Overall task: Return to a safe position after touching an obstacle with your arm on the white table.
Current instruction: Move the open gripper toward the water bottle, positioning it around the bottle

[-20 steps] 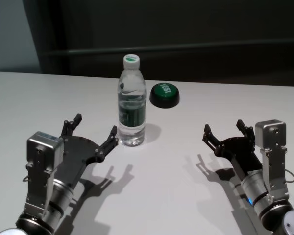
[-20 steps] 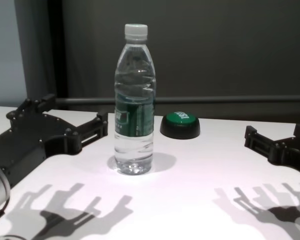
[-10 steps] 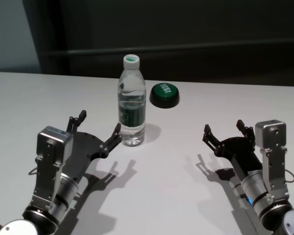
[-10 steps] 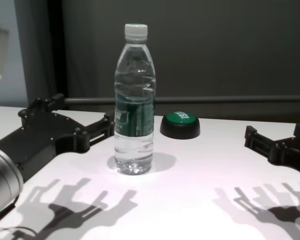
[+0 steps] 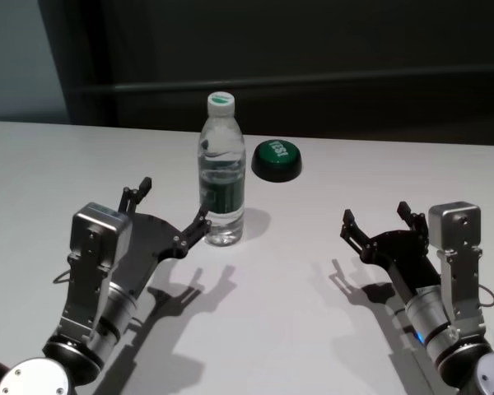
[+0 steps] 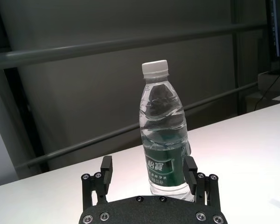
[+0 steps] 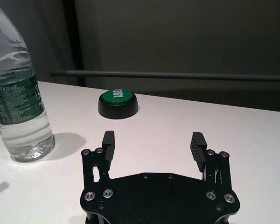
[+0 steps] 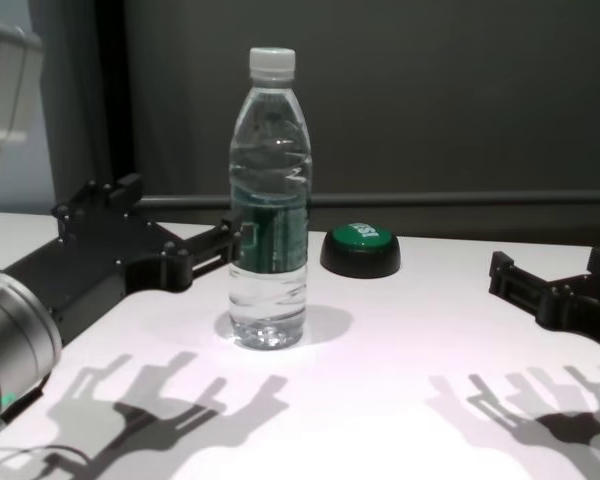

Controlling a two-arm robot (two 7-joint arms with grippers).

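Note:
The obstacle, a tall clear water bottle (image 5: 222,177) with a white cap and dark green label, stands upright on the white table (image 5: 296,271). My left gripper (image 5: 175,200) is open and empty, just to the bottle's left. Its inner fingertip (image 5: 203,216) is at the bottle's lower side; I cannot tell if it touches. In the left wrist view the bottle (image 6: 164,144) stands just beyond the open left gripper (image 6: 148,164). My right gripper (image 5: 375,211) is open and empty, low at the right, well apart from the bottle. The chest view shows the bottle (image 8: 269,200) and both grippers (image 8: 185,210) (image 8: 550,262).
A low green dome button (image 5: 276,159) on a black base sits behind and right of the bottle; it also shows in the right wrist view (image 7: 118,101) and the chest view (image 8: 360,248). A dark wall with a rail runs behind the table's far edge.
My left gripper has moved forward and to the right, closing on the bottle's side, with the arm rising. The bottle and the right arm have not moved.

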